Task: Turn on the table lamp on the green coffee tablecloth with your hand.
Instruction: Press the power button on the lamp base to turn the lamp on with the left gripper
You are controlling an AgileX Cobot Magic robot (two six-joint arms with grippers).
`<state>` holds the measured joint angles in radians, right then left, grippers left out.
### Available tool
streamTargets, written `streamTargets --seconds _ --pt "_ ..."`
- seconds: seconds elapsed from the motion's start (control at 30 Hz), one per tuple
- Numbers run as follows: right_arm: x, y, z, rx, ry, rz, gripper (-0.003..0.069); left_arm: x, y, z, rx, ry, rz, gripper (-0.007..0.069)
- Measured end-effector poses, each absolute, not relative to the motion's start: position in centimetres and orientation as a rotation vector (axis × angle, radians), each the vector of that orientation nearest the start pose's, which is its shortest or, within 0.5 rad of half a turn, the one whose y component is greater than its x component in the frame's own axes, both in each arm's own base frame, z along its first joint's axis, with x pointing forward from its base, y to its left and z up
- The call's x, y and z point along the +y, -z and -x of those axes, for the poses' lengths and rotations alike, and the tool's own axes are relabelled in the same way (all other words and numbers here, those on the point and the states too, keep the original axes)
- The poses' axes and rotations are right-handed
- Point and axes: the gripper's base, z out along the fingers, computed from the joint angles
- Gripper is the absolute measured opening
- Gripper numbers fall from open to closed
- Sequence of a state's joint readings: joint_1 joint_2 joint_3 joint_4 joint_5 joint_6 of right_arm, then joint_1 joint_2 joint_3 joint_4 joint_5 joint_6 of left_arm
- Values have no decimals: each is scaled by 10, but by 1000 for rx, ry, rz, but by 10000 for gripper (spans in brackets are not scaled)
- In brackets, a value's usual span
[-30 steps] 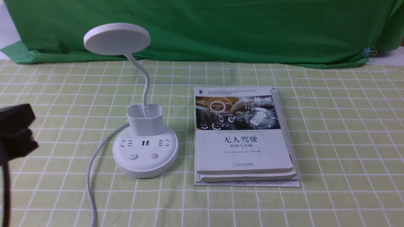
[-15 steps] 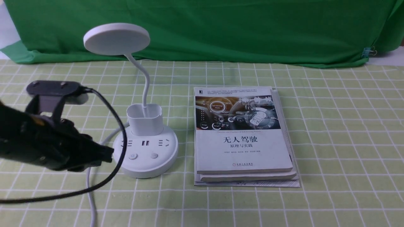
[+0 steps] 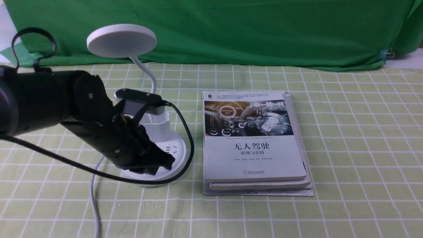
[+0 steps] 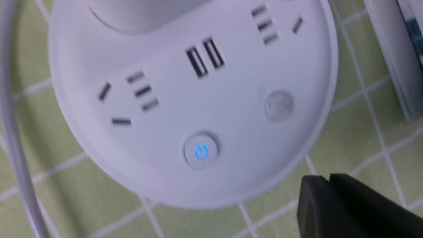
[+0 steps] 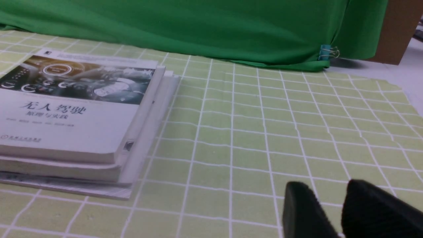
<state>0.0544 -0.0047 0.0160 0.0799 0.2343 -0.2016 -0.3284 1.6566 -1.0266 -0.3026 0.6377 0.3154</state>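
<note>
The white lamp (image 3: 121,40) stands on the left part of the checked tablecloth (image 3: 347,132), its round head raised on a bent neck, with a stack of books (image 3: 254,148) lying just beside it on the right. From the front, the left arm reaches in from the left and its gripper (image 3: 167,162) hangs low over the near side of the lamp's base (image 3: 176,148), hiding both buttons; a black cable (image 3: 188,138) loops around that side. The left wrist camera shows what the arm covers. The power button (image 4: 201,151) glows blue, the second button (image 4: 279,105) is unlit, and the black fingertips (image 4: 317,198) are pressed together with only a thin seam between them, near the rim of the base and apart from the lit button. The right gripper (image 5: 325,185) shows only in its own camera, fingers parted and empty, low over bare cloth beside the books, with the dark green backdrop (image 5: 198,26) behind.
</note>
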Motion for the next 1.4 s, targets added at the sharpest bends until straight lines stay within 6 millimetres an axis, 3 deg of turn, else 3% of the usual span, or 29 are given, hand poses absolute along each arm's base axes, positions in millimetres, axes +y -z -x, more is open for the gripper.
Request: streamTargets --seconds 0.2,0.4,0.73,0.97,1.2,1.4 --pt "5 -187 -55 1720 35 168 242 -120 -220 -325 2470 237 -510 17" --pt "5 -187 -55 1720 35 168 242 -121 -208 -330 2479 215 -520 17" --pt "5 -187 -55 1720 35 168 242 -122 -203 -319 2602 276 -518 17" --pt "5 -187 -55 1720 35 168 242 -136 -196 -299 2597 300 -592 17" --pt "5 -187 -55 1720 35 168 242 -134 -200 -310 2476 242 -587 17" --pt "5 -187 -55 1720 35 168 242 -133 -189 -311 2521 235 -589 17"
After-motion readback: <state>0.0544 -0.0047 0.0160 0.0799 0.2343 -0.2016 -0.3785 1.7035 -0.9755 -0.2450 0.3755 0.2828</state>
